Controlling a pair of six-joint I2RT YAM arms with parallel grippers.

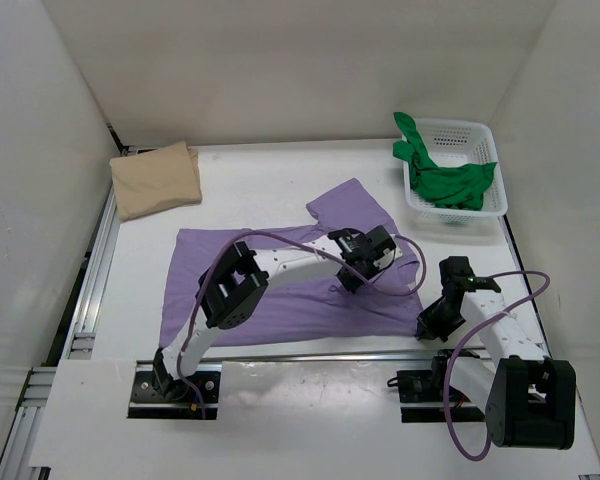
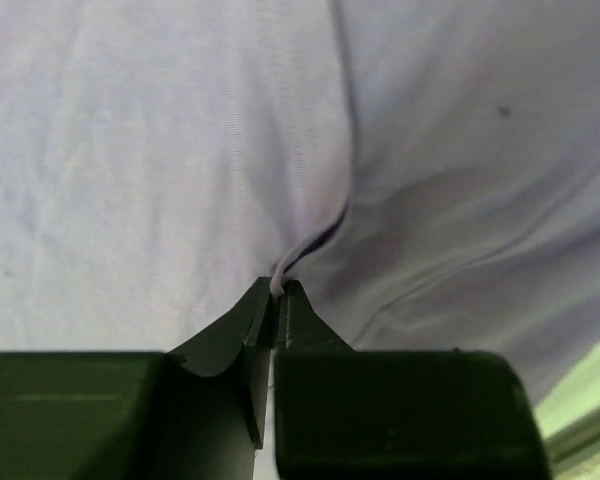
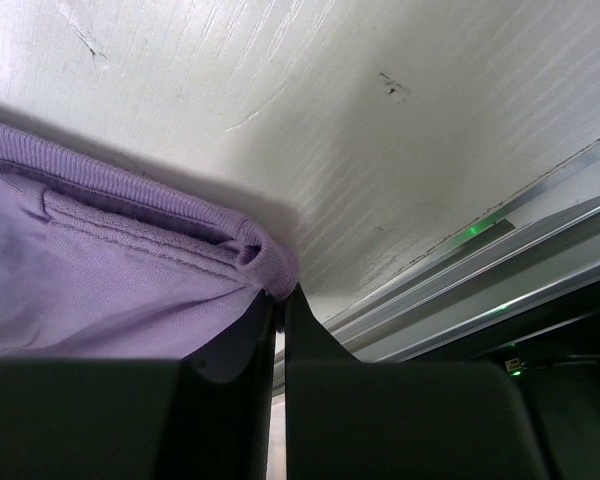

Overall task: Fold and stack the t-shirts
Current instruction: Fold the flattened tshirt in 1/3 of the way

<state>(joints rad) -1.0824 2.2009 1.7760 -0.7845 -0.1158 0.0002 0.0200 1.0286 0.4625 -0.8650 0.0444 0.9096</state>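
Top external view gives us the light purple t-shirt spread mostly flat on the table, one sleeve sticking out at its far edge, and we place everything else against it. Over its right half, just near of that sleeve, the left gripper is down on the cloth. Its wrist camera shows us the jaws clenched together with a thin ridge of purple fabric pinched between the tips, and creases run away from the pinch. At the shirt's near right corner the right gripper sits low. From its wrist we see the fingers closed on the rolled, stitched hem right at that corner, with bare white table beyond. Well off to the far left of the purple shirt lies the tan t-shirt, folded into a pad and not touching it. To the far right of the purple shirt stands a white mesh basket, with the green t-shirt bunched inside and one part draped over the rim
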